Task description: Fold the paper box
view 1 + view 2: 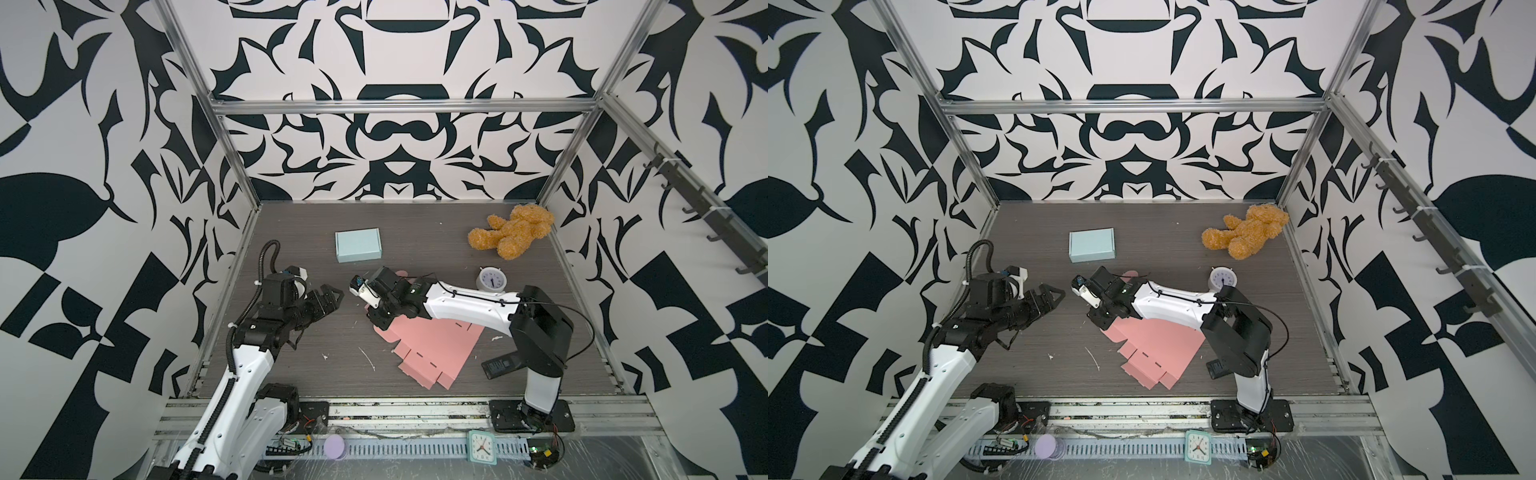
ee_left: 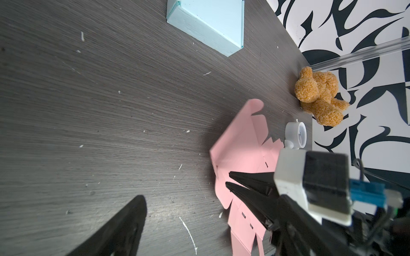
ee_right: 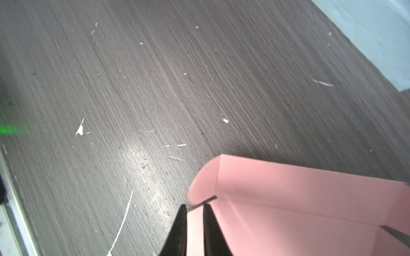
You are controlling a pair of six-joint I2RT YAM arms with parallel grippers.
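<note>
Grey wood table under it all. Pink paper box flat on it, near the front, partly under the right arm, one end flap bent up. Small blue box well apart, further back. Left gripper wide open, empty, off to the side of the pink paper box. Right gripper open just a crack, edge of that flap between its fingers.
</note>
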